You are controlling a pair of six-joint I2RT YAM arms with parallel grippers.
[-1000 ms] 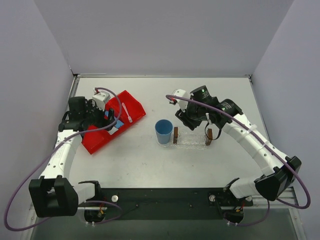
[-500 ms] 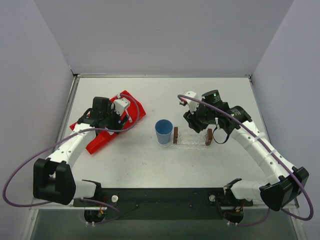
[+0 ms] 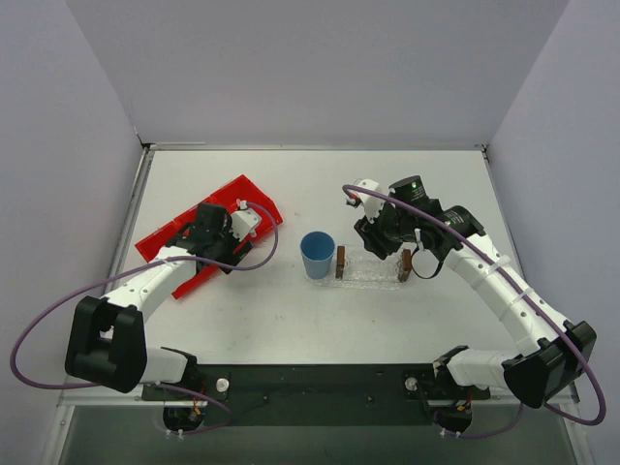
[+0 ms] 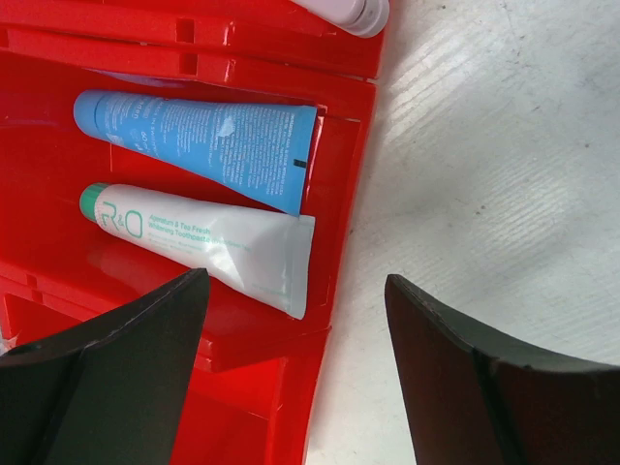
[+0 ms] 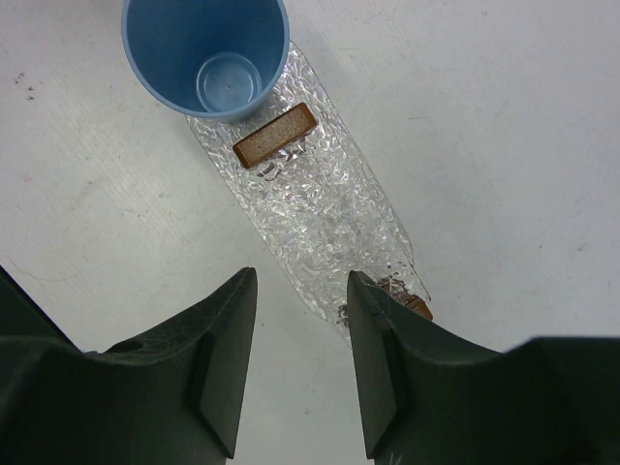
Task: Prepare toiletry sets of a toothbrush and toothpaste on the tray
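Two toothpaste tubes lie side by side in the red bin: a bright blue one and a white one. My left gripper hangs open just above the white tube's flat end and the bin's rim, holding nothing. A pale pinkish rounded end at the top edge looks like the toothbrush. The clear tray has a brown block at each short end. My right gripper hovers open and empty over the tray's near edge.
A round blue cup stands against the tray's left block; it shows empty in the right wrist view. The red bin lies askew at the left of the white table. Purple cables loop from both arms.
My left gripper has turned and come down over the tubes. My right gripper shifted slightly right over the tray, then held still.
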